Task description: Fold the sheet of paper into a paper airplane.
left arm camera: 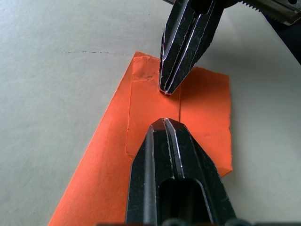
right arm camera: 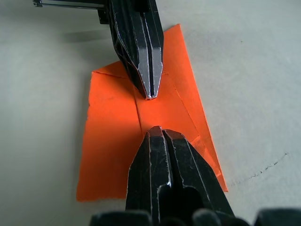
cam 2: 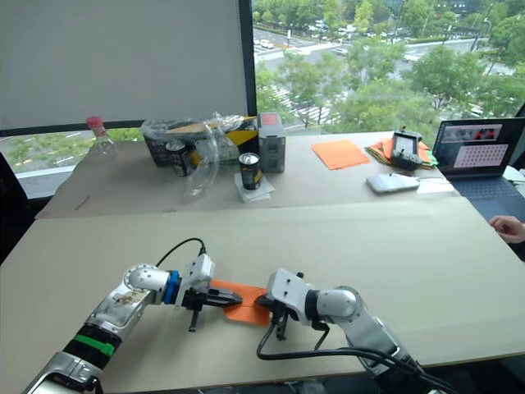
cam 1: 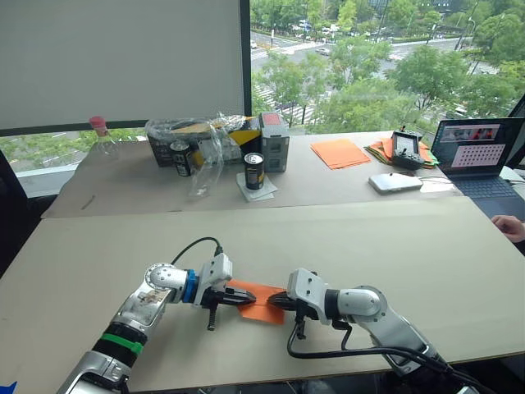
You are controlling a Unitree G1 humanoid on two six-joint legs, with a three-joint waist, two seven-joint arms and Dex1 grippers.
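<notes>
The orange sheet of paper [cam 1: 261,300] lies flat on the near table, partly folded, with crease lines and overlapping flaps [left arm camera: 141,117]. My left gripper [cam 1: 248,300] comes in from the left, shut, its tips pressing on the paper. My right gripper [cam 1: 275,301] comes from the right, also shut, tips down on the same sheet. The two sets of tips face each other across a short gap along the centre fold [right arm camera: 141,110]. Neither gripper holds the paper between its fingers.
On the far table stand two cans [cam 1: 254,171], a box with plastic wrap [cam 1: 215,138], a bottle [cam 1: 101,135], a neat stack of orange sheets [cam 1: 340,153], a mixed paper pile with a controller [cam 1: 404,149] and a laptop [cam 1: 478,153]. A person's hand [cam 1: 512,226] rests at the right edge.
</notes>
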